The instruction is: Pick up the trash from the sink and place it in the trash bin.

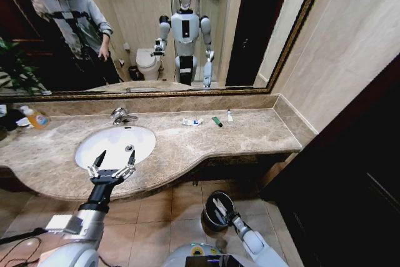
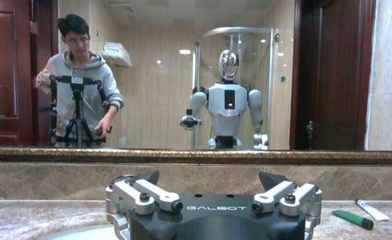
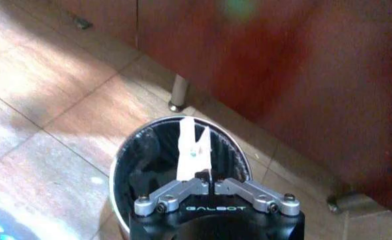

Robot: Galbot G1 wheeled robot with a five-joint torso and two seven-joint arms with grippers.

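Left gripper idle and spread wide at the sink; right gripper delivering.
Basin appears empty. On the counter, a packet, a green stick and a tube remain to collect. Lower right, the right gripper pinches a white wrapper over the bin, not yet released.

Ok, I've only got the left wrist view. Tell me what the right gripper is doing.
Observer: The right gripper is shut on a white wrapper, above the trash bin.
Operator: Place the bin for me.
Observer: It stands on the floor tiles, below the front edge of the counter.
Operator: Report anything near the green stick that I'm missing.
Observer: A white-blue packet lies on the counter, left of the green stick.
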